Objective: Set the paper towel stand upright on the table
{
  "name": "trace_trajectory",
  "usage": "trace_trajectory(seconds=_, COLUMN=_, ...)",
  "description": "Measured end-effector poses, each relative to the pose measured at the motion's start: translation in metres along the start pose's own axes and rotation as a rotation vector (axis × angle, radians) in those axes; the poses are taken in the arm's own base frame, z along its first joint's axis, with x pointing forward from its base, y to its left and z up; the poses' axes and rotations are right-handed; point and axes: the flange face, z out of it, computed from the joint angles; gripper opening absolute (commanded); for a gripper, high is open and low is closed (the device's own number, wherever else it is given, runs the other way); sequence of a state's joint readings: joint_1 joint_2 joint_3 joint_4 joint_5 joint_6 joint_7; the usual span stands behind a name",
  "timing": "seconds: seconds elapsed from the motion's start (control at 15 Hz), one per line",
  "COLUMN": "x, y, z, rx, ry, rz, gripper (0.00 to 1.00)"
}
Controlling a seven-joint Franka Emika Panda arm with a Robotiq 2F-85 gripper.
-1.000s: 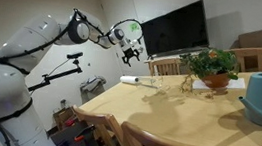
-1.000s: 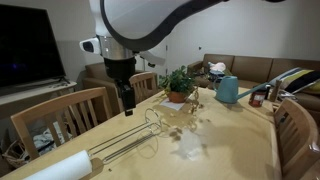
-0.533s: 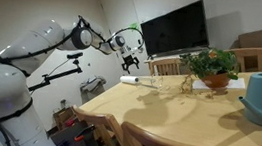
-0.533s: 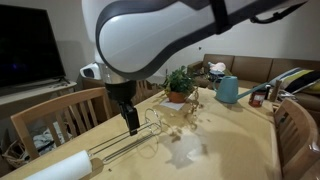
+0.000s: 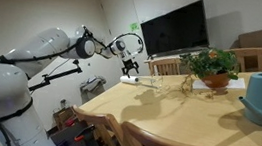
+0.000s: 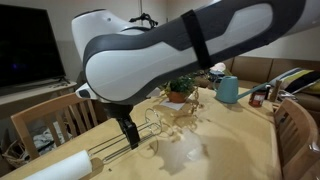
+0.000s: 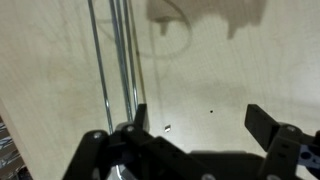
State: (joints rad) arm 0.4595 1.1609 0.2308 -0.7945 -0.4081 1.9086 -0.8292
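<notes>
On the glossy light-tan wooden tabletop (image 7: 235,70), the slim silvery wire paper towel stand (image 7: 118,60) lies flat. Its long rods run square to the wide-open black pincer's (image 7: 200,122) gap, beside the left finger.

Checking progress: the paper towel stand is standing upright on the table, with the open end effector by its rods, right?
Not upright: an exterior view shows the paper towel stand lying on its side on the table. The open end effector is by its rods.
</notes>
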Motion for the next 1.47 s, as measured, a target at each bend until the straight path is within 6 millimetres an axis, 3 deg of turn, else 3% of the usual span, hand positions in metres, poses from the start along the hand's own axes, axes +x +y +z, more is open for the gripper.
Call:
trace_trajectory(seconds=0.33, x=-0.003, y=0.010, z=0.000, rx=-0.037, ry=-0.030, rz=-0.074, gripper=1.00)
trace_trajectory(seconds=1.0, x=0.000, y=0.007, z=0.005, rx=-0.030, ry=-0.041, rz=-0.120, gripper=1.00)
trace_trajectory(seconds=1.47, x=-0.004, y=0.011, z=0.031, rx=-0.034, ry=-0.009, rz=-0.260, gripper=1.00)
